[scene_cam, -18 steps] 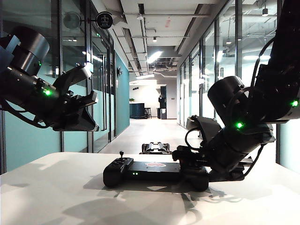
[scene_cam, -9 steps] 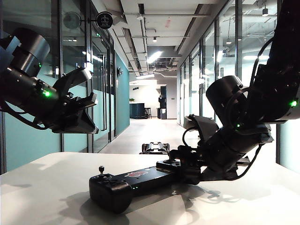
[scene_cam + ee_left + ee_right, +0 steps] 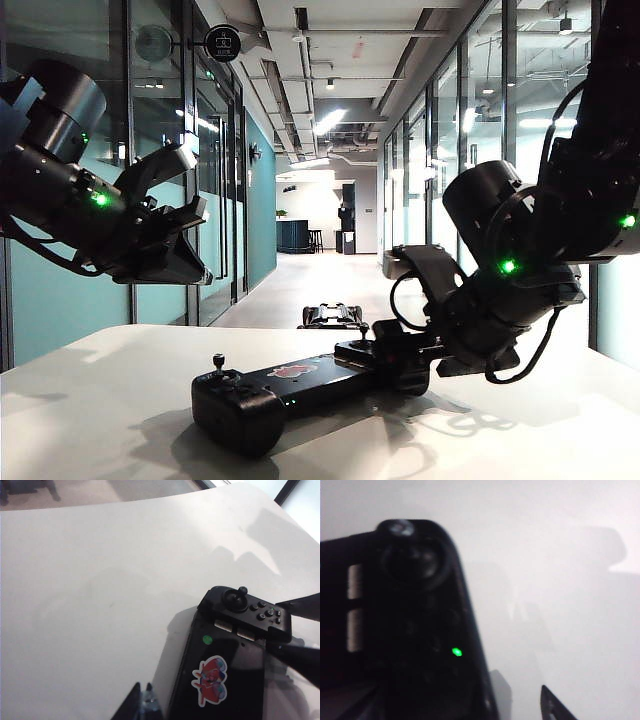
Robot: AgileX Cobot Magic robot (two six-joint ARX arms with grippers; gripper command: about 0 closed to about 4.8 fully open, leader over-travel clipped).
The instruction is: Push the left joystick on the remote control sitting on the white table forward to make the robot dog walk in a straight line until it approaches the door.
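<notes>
i see the right gripper at the remote control, the left gripper above; the left one is shut, the right one mostly open.

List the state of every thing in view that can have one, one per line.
Remote control: skewed on the white table, green light on.
Left joystick: upright, untouched.
Robot dog: crouched low on the corridor floor.
Left gripper: raised above the table, empty.
Right gripper: at the remote's far end, mostly open.
</notes>
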